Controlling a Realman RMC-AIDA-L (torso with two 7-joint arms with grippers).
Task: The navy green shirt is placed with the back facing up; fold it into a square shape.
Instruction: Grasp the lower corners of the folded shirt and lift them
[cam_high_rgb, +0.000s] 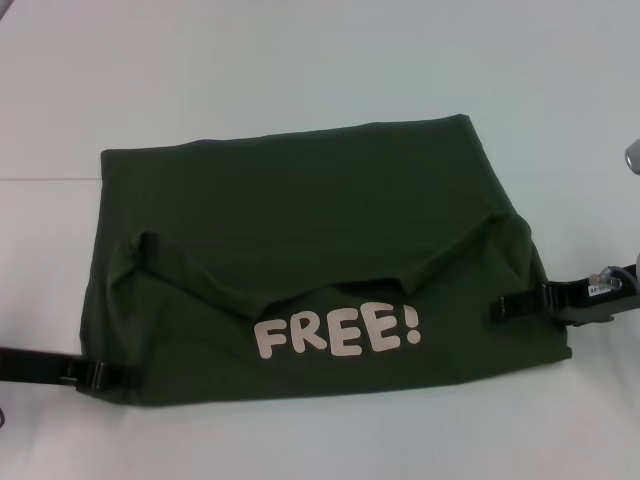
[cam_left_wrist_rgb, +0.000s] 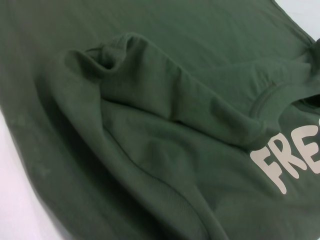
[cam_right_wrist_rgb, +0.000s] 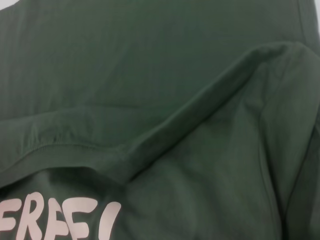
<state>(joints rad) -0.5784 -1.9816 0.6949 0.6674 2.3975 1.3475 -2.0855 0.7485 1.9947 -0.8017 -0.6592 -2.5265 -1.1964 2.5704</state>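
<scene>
1. From the head view I see the navy green shirt (cam_high_rgb: 320, 260) spread over the middle of the white bench (cam_high_rgb: 300, 60): soft matte knit, roughly rectangular, its near part folded up so the pale "FREE!" lettering (cam_high_rgb: 337, 333) shows.
2. The left gripper (cam_high_rgb: 100, 376) sits at the shirt's near left corner, the right gripper (cam_high_rgb: 515, 305) at its right edge; I cannot tell whether either pincer is spread or pinching cloth.
3. Only the wrist views show me the fine ribbed weave, the stitched collar band (cam_right_wrist_rgb: 60, 150) and puffy raised folds (cam_left_wrist_rgb: 115, 55).
</scene>
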